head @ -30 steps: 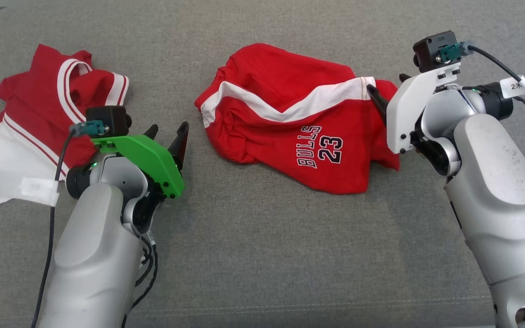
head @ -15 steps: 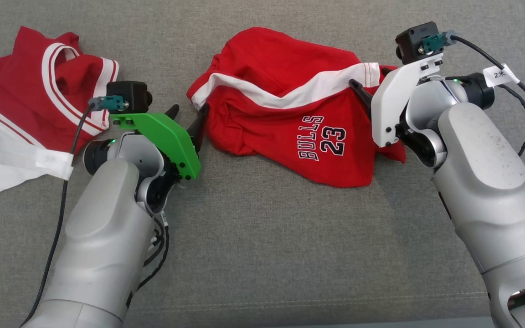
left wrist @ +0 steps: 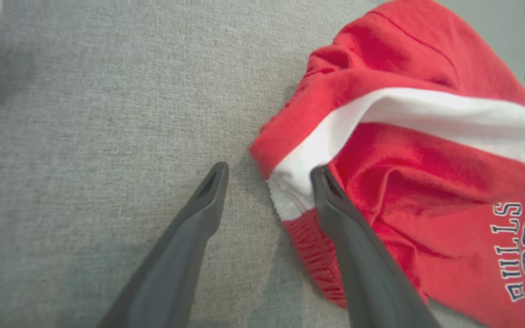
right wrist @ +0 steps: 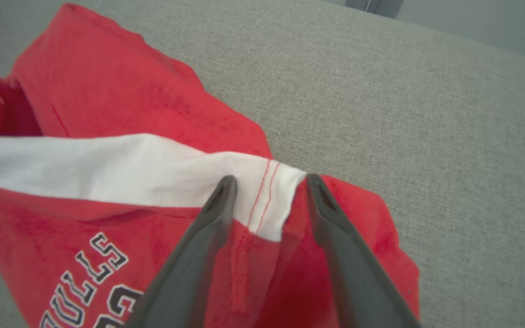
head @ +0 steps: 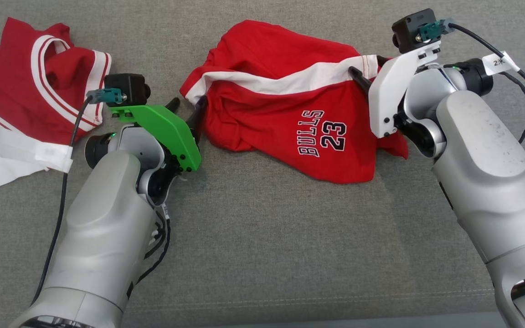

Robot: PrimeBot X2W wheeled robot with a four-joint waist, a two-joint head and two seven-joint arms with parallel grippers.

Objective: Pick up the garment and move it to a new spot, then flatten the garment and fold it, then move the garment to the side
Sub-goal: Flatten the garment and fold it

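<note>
Red shorts [head: 290, 118] lie crumpled mid-width on the grey cushion [head: 262, 237], toward its far edge. Left gripper [left wrist: 269, 171] is wide open, straddling the left end of the white band [left wrist: 426, 114], gripping nothing. Right gripper [right wrist: 270, 180] also has its fingers apart, around the band's right end, not pinched. Red-and-white jersey [head: 30, 91] sits toward the far-left corner.
</note>
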